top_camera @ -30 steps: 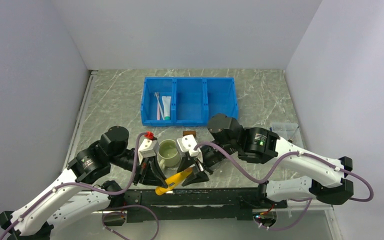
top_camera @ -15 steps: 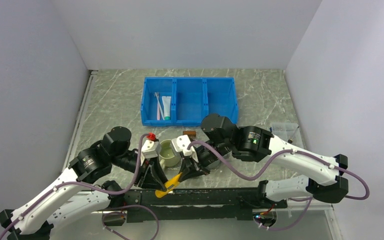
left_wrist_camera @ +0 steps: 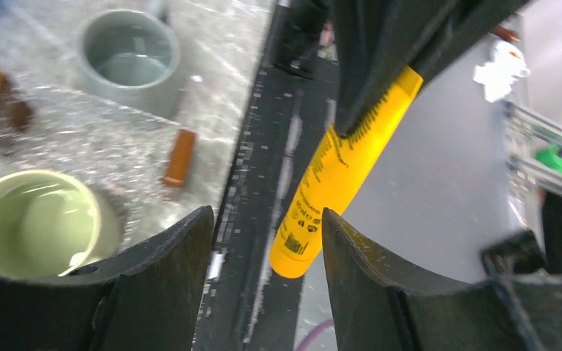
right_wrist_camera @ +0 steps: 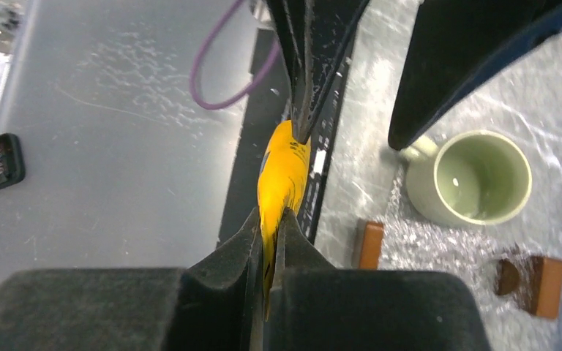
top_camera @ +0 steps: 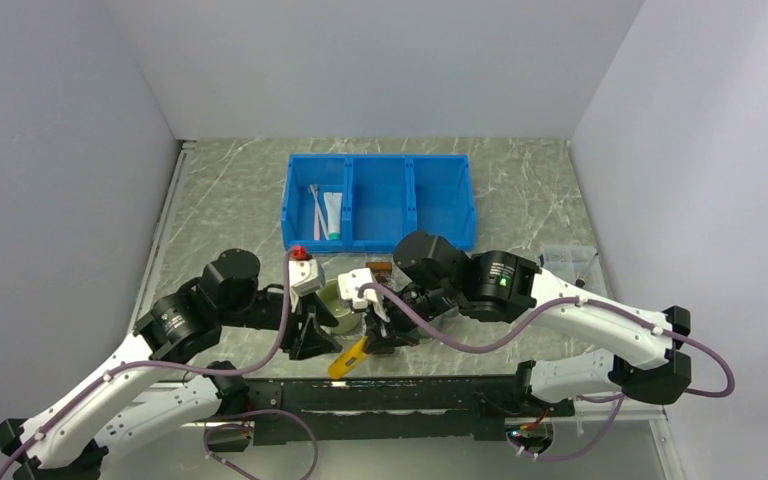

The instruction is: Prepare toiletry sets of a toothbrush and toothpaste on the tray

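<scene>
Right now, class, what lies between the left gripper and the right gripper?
The yellow toothpaste tube: the right gripper pinches one end, and the other end shows between the open fingers of the left gripper. The left wrist view shows this.

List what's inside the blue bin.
Left compartment: toothbrushes and a white toothpaste tube. The blue bin looks bare elsewhere; the right arm covers part of its near wall.

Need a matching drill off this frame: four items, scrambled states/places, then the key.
1. yellow toothpaste tube
2. left gripper
3. green mug
4. white toothpaste tube

a. lying in the blue bin's left compartment
b. open, holding nothing
c. upright and empty
d. pinched in the shut right gripper

Pairs: 1-d, 2-b, 3-c, 4-a
</scene>
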`<state>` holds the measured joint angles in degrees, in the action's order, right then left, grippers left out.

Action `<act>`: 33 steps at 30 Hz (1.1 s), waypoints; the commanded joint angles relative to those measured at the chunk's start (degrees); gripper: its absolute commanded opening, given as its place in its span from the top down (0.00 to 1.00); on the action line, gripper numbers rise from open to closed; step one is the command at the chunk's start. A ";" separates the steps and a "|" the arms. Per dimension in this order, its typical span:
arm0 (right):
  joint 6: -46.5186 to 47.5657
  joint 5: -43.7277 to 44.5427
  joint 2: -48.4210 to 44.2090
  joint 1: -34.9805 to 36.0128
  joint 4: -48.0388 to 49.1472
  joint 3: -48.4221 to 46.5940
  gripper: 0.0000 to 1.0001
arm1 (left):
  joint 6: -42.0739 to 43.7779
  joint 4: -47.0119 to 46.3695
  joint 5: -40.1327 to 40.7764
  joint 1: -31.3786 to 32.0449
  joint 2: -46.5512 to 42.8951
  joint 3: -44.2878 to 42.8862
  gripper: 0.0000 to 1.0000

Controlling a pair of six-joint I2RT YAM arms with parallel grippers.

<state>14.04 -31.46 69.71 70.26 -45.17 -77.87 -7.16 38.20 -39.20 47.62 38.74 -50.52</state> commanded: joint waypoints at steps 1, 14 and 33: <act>-2.82 9.71 2.51 -2.03 -4.61 -5.53 1.00 | -2.41 -0.18 17.00 -0.05 -1.09 -2.63 0.38; -10.05 22.49 9.96 -15.30 -8.59 -11.82 1.00 | -4.12 -2.10 39.86 0.00 -9.03 2.64 0.30; -11.67 31.29 27.20 -18.41 -14.70 -21.30 1.00 | -3.48 -0.55 51.84 -0.07 -18.06 5.28 0.18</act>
<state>3.18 -1.72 96.97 52.25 -59.24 -95.70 -10.35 38.04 9.63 47.59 21.37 -45.32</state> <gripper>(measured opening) 0.042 0.802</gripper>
